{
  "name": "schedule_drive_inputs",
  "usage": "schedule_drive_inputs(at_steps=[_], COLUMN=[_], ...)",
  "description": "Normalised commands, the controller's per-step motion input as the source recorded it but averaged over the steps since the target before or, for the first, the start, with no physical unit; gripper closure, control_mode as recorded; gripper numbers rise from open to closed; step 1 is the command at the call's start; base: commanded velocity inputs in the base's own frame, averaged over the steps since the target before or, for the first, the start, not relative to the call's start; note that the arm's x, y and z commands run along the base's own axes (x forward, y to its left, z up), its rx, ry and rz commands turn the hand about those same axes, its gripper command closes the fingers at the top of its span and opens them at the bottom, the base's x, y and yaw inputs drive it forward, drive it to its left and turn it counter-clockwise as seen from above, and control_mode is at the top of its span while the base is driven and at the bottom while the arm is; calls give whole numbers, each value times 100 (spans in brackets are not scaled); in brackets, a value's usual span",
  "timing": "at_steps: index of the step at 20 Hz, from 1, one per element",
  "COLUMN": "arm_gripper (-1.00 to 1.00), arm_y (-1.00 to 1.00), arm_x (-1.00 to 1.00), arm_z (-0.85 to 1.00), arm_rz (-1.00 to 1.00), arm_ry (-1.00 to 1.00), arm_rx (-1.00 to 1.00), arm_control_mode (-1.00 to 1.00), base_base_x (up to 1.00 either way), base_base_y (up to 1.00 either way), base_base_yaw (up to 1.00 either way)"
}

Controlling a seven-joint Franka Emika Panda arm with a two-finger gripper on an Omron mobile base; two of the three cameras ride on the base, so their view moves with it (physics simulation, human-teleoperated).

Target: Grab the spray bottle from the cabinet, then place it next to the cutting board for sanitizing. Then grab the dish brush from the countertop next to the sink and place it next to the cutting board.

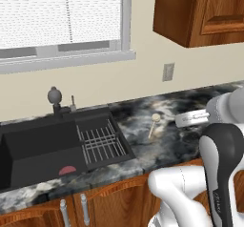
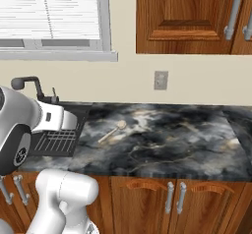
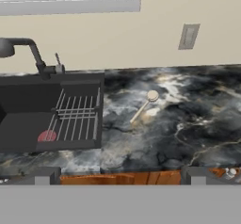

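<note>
The dish brush [image 1: 153,125] [image 2: 112,132] [image 3: 142,106], pale wood with a round head, lies on the dark marble countertop [image 2: 167,134] just right of the black sink [image 1: 28,140] [image 3: 28,100]. My gripper [image 3: 120,176] hovers in front of the counter edge, open, its two dark fingertips [image 3: 47,175] wide apart with nothing between them. It stands short of the brush and slightly above it. The reddish-brown wall cabinet [image 1: 200,11] [image 2: 187,16] hangs up on the right with its doors closed. The spray bottle and the cutting board are out of view.
A round-knobbed faucet [image 1: 55,96] [image 3: 9,46] rises behind the sink, and a small red item [image 1: 67,170] [image 3: 47,136] lies in the basin beside the ribbed rack [image 1: 102,142]. A wall outlet [image 2: 160,79] sits above the counter. Lower cabinet doors [image 2: 147,203] run below the edge.
</note>
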Motion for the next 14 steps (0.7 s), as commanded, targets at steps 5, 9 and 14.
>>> schedule_drive_inputs(at_steps=[5,9,14], arm_gripper=[-100,-100,-100], arm_y=[0,0,0], arm_x=[0,0,0], arm_z=[0,0,0], arm_rz=[0,0,0], arm_ry=[0,0,0], arm_rx=[0,0,0], arm_control_mode=[100,100,100], base_base_x=[11,25,45], base_base_y=[-38,-17,-20], base_base_yaw=[23,26,25])
